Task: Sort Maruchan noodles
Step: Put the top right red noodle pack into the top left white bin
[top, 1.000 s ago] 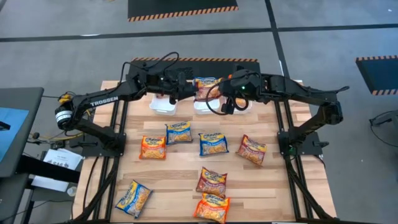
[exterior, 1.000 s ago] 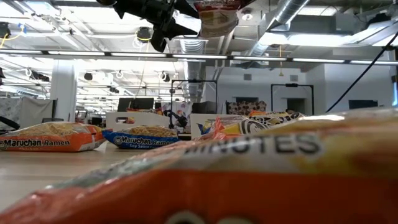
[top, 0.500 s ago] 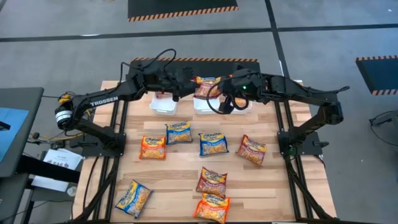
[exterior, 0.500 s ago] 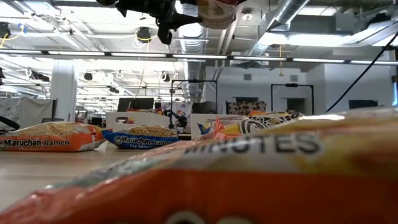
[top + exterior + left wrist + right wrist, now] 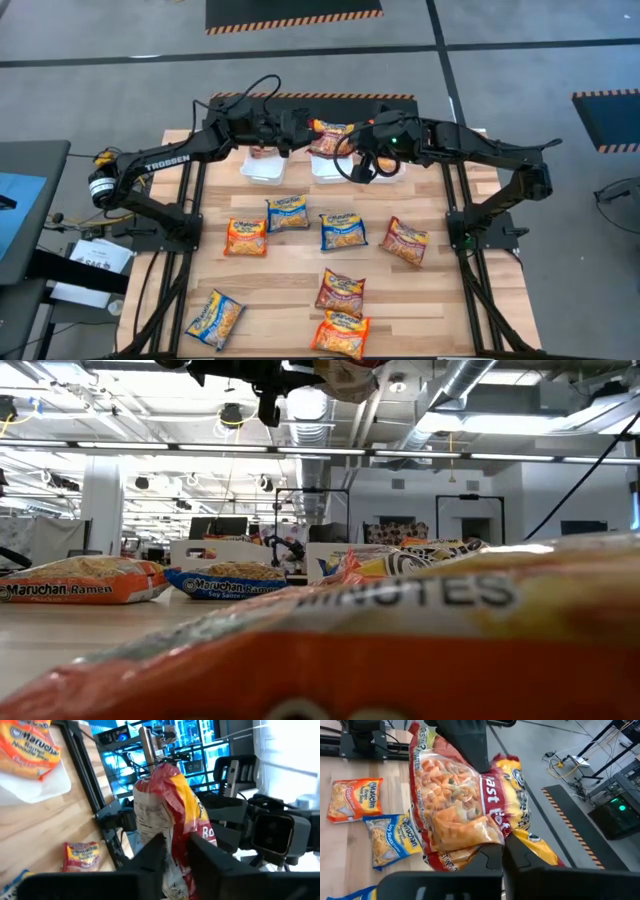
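A dark red Maruchan packet (image 5: 330, 134) hangs in the air over the white bins (image 5: 330, 168) at the table's far middle. My left gripper (image 5: 308, 130) is shut on its left end and my right gripper (image 5: 352, 148) on its right end. The low view shows the packet (image 5: 350, 372) at the very top. Several other packets lie flat on the wood: orange (image 5: 246, 237), blue (image 5: 288, 213), blue (image 5: 343, 231), dark red (image 5: 404, 240). The right bin (image 5: 35, 790) holds an orange packet (image 5: 30, 747). My left gripper pinches the packet's near end (image 5: 172, 837) between its two fingers (image 5: 152, 855), coming about level from the table's left. The packet is lifted clear of the bins and stretches away from the fingers toward the other arm. My right gripper pinches the opposite end (image 5: 485, 837) between its two fingers (image 5: 522, 860), coming about level from the table's right. The picture side of the packet faces its camera, and the packet is clear of everything below.
Nearer the front lie a dark red packet (image 5: 340, 292), an orange one (image 5: 340, 335) and a blue one (image 5: 215, 318). Three white bins stand in a row at the far edge. Black frame rails (image 5: 190, 200) run along both table sides.
My left gripper has risen a little, up to the packet that my right gripper holds aloft, and has shut on its left end. My right gripper and the packet have stayed nearly in place.
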